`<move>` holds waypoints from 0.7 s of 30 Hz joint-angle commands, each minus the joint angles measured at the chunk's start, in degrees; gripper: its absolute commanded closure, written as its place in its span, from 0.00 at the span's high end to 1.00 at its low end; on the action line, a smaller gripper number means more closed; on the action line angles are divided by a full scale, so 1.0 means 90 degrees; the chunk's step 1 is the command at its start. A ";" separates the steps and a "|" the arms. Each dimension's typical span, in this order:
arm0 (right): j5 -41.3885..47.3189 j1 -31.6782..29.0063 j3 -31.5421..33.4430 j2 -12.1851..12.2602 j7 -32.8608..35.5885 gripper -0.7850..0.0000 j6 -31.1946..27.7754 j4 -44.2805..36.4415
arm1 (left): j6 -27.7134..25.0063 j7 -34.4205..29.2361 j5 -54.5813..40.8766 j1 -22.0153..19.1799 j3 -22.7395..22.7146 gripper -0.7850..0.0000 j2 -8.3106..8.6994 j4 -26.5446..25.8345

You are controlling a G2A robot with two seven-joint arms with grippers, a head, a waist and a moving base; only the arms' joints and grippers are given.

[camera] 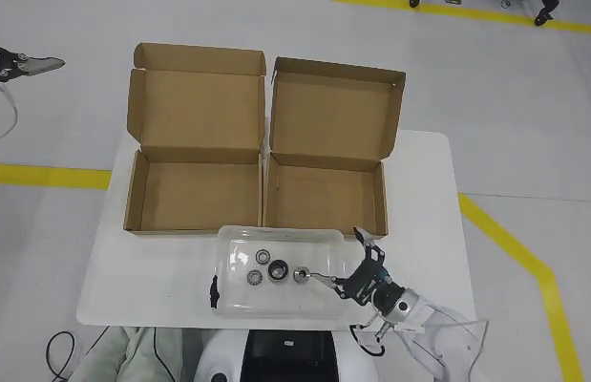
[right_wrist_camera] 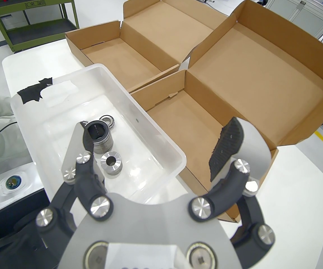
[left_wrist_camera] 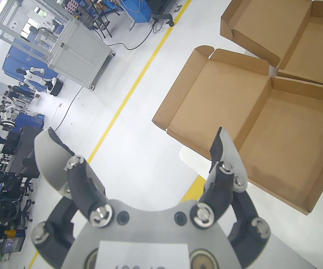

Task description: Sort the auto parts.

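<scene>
A clear plastic bin (camera: 240,298) at the table's front holds several metal auto parts: a tall cylindrical bearing (right_wrist_camera: 98,138), a flat bearing ring (right_wrist_camera: 108,120) behind it and a short bushing (right_wrist_camera: 110,162). From above the parts (camera: 276,274) lie near the bin's middle. My right gripper (camera: 336,256) (right_wrist_camera: 157,132) stands open over the bin's right end, one finger (right_wrist_camera: 82,138) beside the tall bearing and nothing between the fingers. My left gripper (camera: 47,65) (left_wrist_camera: 136,144) hangs open and empty over the floor, off the table's far left.
Two open, empty cardboard boxes stand side by side behind the bin: the left box (camera: 195,196) (left_wrist_camera: 284,146) and the right box (camera: 324,201) (right_wrist_camera: 195,118), lids folded back. Black tape (right_wrist_camera: 35,90) marks the bin's left end. Bare white table (camera: 419,191) lies to the right.
</scene>
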 commanded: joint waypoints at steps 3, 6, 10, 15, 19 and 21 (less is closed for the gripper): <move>-0.0131 0.0495 -0.0459 0.0012 0.0359 1.00 -0.0509 0.0167 | 0.0000 0.0000 0.0000 0.0000 0.0000 1.00 0.0000 0.0000; -0.0205 0.0948 -0.0898 -0.0008 0.0775 1.00 -0.0756 0.0394 | 0.0000 0.0000 0.0000 0.0000 0.0000 1.00 0.0000 0.0000; -0.0155 0.1490 -0.1499 -0.0069 0.1419 1.00 -0.0869 0.0695 | 0.0000 0.0000 0.0000 0.0000 0.0000 1.00 0.0000 0.0000; 0.0066 0.1963 -0.1958 -0.0137 0.1918 0.99 -0.0787 0.1129 | 0.0000 0.0000 0.0000 0.0000 0.0000 1.00 0.0000 0.0000; 0.0164 0.2169 -0.2144 -0.0157 0.2382 0.87 -0.0742 0.1324 | 0.0000 0.0000 0.0000 0.0000 0.0000 1.00 0.0000 0.0000; 0.0226 0.2245 -0.2212 -0.0159 0.2631 0.86 -0.0773 0.1369 | 0.0000 0.0000 0.0000 0.0000 0.0000 1.00 0.0000 0.0000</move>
